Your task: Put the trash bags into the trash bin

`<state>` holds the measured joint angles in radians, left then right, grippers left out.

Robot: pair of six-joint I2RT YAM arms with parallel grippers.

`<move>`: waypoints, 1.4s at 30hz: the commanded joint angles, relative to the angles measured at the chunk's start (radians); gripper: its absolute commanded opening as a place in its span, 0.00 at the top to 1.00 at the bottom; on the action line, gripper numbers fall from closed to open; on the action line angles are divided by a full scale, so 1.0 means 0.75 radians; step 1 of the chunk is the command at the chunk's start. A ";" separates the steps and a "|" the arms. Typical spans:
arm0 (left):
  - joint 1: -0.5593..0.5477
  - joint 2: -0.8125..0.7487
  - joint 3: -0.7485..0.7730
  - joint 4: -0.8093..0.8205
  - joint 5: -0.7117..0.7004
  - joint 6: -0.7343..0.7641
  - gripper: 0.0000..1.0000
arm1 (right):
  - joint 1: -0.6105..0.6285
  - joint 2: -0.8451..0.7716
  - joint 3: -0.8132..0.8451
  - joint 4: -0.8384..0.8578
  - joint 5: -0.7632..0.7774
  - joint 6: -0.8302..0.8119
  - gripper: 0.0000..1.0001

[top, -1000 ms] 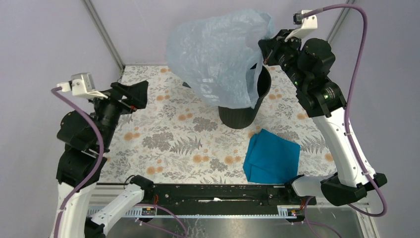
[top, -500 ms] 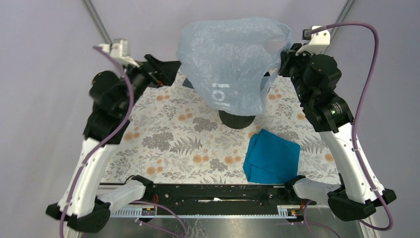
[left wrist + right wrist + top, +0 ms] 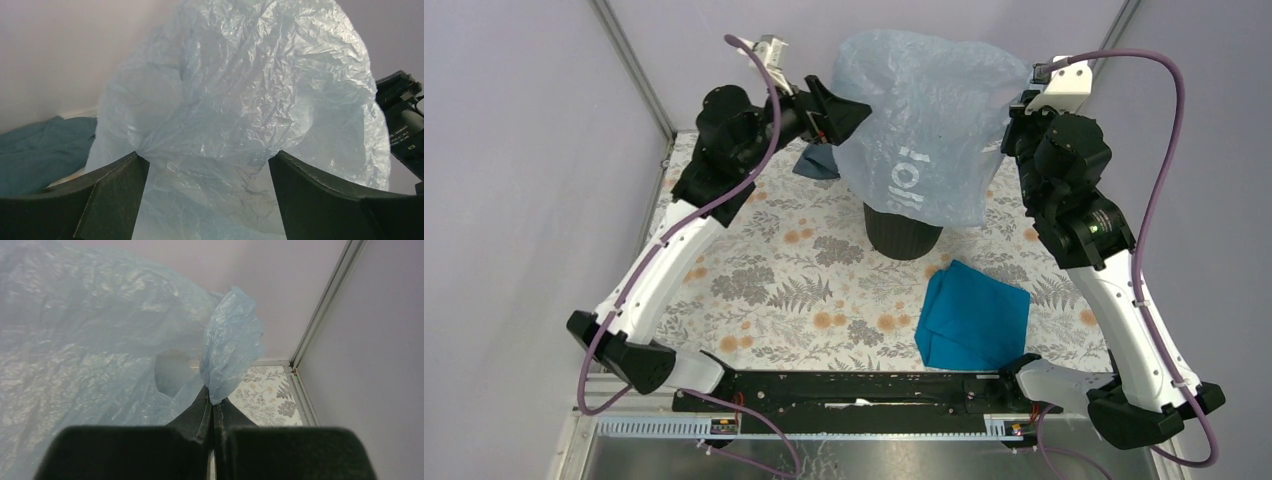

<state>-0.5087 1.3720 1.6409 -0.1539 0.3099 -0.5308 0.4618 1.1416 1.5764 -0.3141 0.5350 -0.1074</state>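
So the trash bag [image 3: 924, 130] is hung over the trash bin [image 3: 902, 232], pinched at its 3 o'clock edge by the right gripper [image 3: 212, 397], with its 9 o'clock side faced by the wide-spread left gripper [image 3: 207, 157].

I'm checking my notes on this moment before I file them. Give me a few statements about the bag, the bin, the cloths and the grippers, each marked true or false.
1. The right gripper is shut on a handle of the trash bag. True.
2. The left gripper is shut on the bag. False: its jaws stand open, with the bag's film right in front of them.
3. The bag lies wholly inside the trash bin. False: it hangs above the bin and hides the bin's rim.
4. The teal cloth lies on the table, nearer the arms' bases than the bin. True.
5. The grey-blue cloth lies on the table to the left of the bin. True.
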 commanded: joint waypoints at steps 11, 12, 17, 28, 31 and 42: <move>-0.219 0.410 -0.014 0.116 -0.160 0.074 0.40 | -0.014 0.123 0.192 0.106 -0.346 -0.037 0.98; -0.232 0.430 -0.029 0.105 -0.194 0.085 0.40 | -0.015 0.129 0.194 0.121 -0.384 -0.020 0.98; -0.258 0.493 -0.044 0.000 -0.335 0.139 0.50 | -0.014 0.209 0.192 0.155 -0.595 0.053 1.00; -0.262 0.200 -0.108 0.068 -0.190 0.095 0.33 | -0.028 0.216 0.114 0.189 -0.447 0.070 1.00; -0.260 0.128 -0.136 0.030 -0.196 0.095 0.24 | -0.032 0.194 0.089 0.188 -0.458 0.059 1.00; -0.260 -0.070 -0.020 -0.203 -0.313 0.283 0.09 | -0.033 0.176 0.058 0.173 -0.494 0.061 1.00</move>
<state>-0.7040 1.3735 1.5532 -0.2504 0.1318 -0.4057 0.4427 1.3056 1.6249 -0.2272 0.1707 -0.0624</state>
